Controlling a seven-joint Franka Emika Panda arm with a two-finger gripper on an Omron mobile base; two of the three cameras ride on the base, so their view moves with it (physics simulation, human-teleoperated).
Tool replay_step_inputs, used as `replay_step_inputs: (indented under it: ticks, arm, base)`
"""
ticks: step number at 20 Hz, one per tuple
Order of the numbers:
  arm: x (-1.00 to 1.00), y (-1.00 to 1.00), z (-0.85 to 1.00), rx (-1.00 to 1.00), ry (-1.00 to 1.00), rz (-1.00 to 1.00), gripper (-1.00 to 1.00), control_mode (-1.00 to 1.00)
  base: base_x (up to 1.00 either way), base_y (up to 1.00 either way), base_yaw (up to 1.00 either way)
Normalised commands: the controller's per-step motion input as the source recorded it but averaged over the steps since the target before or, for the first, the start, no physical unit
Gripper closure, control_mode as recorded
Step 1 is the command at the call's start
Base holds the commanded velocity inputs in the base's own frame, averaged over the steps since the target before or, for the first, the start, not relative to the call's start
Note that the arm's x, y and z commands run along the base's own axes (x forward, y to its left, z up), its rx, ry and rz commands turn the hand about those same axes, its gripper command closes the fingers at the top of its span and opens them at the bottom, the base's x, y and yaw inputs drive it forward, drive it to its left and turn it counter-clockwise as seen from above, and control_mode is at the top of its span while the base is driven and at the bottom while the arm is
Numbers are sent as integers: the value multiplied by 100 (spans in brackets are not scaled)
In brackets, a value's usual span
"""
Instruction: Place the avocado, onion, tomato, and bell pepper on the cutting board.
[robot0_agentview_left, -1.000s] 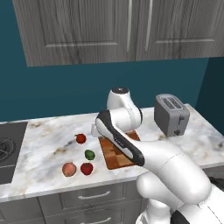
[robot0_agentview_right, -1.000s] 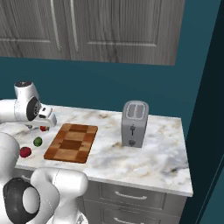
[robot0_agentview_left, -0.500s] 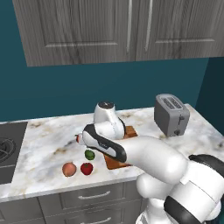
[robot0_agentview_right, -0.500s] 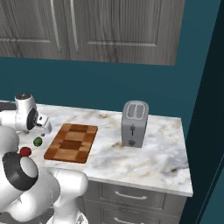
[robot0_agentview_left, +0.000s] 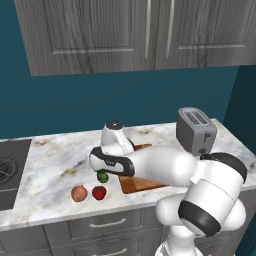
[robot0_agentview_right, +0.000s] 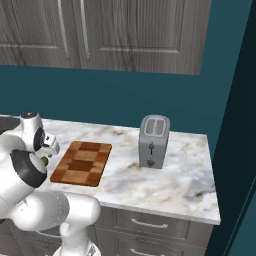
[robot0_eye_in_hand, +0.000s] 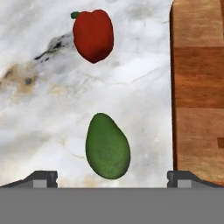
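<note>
The dark-green avocado (robot0_eye_in_hand: 107, 145) lies on the marble counter between the fingertips of my open gripper (robot0_eye_in_hand: 111, 179), which hangs just above it with nothing in its grasp. From the left base the gripper (robot0_agentview_left: 104, 168) sits right over the avocado (robot0_agentview_left: 102, 176). A red bell pepper (robot0_eye_in_hand: 92, 35) with a green stem lies beyond the avocado. The peach-pink onion (robot0_agentview_left: 78, 193) and a red tomato (robot0_agentview_left: 99, 192) rest near the counter's front edge. The checkered cutting board (robot0_eye_in_hand: 197, 87) lies beside the avocado, bare (robot0_agentview_right: 82, 162), partly hidden by my arm (robot0_agentview_left: 140, 182).
A grey toaster (robot0_agentview_left: 196, 131) stands at the right of the counter (robot0_agentview_right: 153, 141). A stove top (robot0_agentview_left: 7, 170) borders the counter on the left. Wooden cabinets hang overhead. The counter's front edge runs just in front of the onion and tomato.
The arm has swung left from above the cutting board and come down over the avocado. The produce and the board have not moved.
</note>
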Motion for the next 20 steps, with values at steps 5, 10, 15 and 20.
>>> replay_step_inputs:
  ticks: [5, 10, 15, 20]
  arm:
    - [0, 0, -13, 0, 1, 0, -100, -100]
    - [0, 2, -18, 0, 0, 0, -100, -100]
    - [0, 1, -20, 0, 0, 0, -100, -100]
    - [7, 13, -23, 0, 0, 0, -100, -100]
  base:
    - [0, 0, 0]
    - [0, 0, 0]
    - [0, 0, 0]
    - [0, 0, 0]
